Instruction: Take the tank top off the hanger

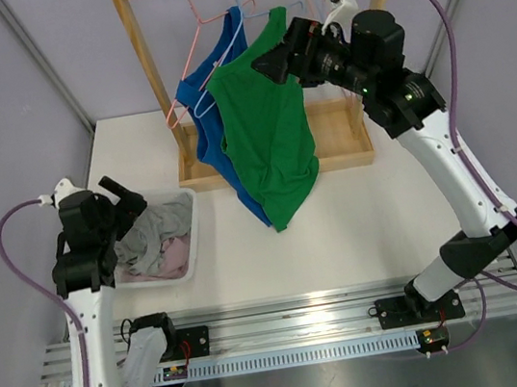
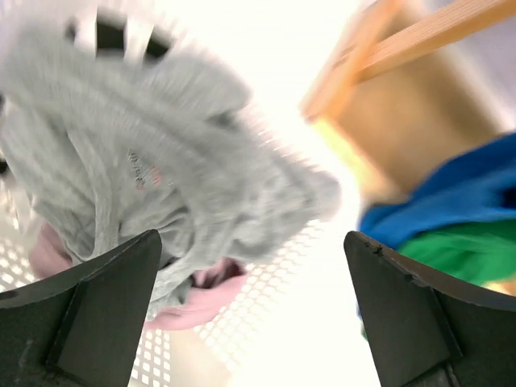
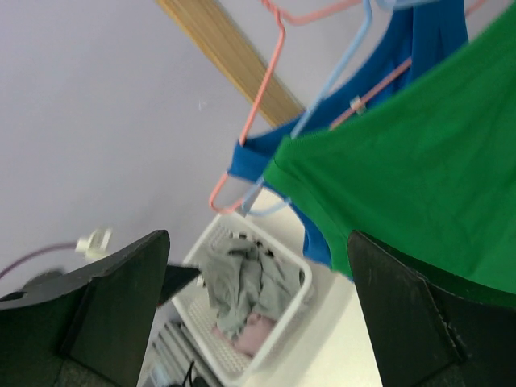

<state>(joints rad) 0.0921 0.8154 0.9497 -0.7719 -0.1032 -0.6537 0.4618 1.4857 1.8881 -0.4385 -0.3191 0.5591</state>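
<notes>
Raised high on the right, elbow bent, with the right gripper (image 1: 270, 61) spread wide beside the shoulder of the green tank top (image 1: 269, 133), gripping nothing. Hung on the wooden rack (image 1: 144, 65): two garments, the green tank top in front, one blue top (image 1: 200, 115) behind. Folded low on the left, with the left gripper (image 1: 129, 197) wide open and unladen over one white basket (image 1: 192, 225) on the counter (image 1: 361, 227).
</notes>
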